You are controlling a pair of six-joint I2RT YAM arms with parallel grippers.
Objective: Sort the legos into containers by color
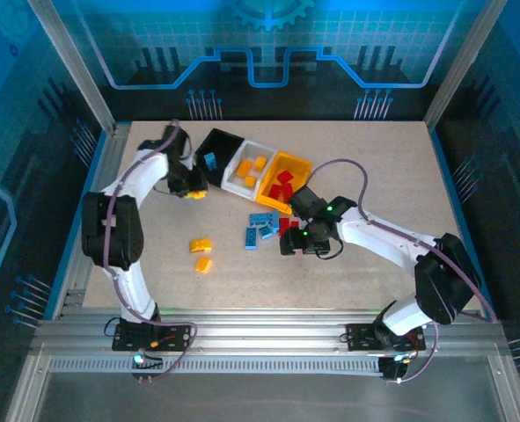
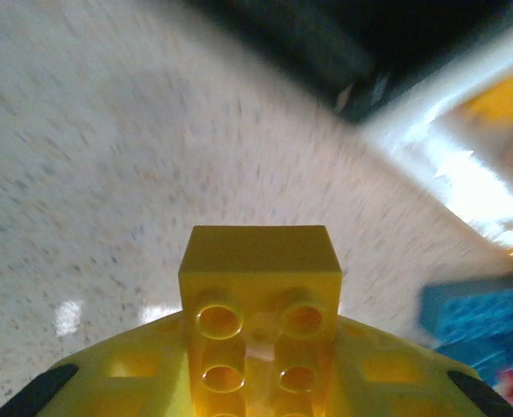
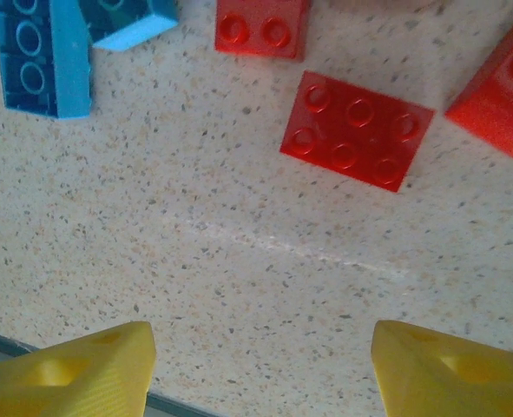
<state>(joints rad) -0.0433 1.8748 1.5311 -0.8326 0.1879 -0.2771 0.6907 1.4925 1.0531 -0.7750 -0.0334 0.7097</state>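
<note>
The left claw (image 1: 190, 188), a yellow brick (image 1: 196, 194) at its tip, sits beside the black bin (image 1: 217, 141)

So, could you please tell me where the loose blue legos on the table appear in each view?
Top external: loose blue legos, mid-picture.
Left wrist: blue legos, blurred, at the lower right edge.
Right wrist: blue legos, top left corner.
Shared landmark: loose red legos, right beside them in all three.

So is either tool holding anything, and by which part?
The left tool grips a yellow brick by its near end, far end sticking out. The right tool is open, holding nothing.
</note>
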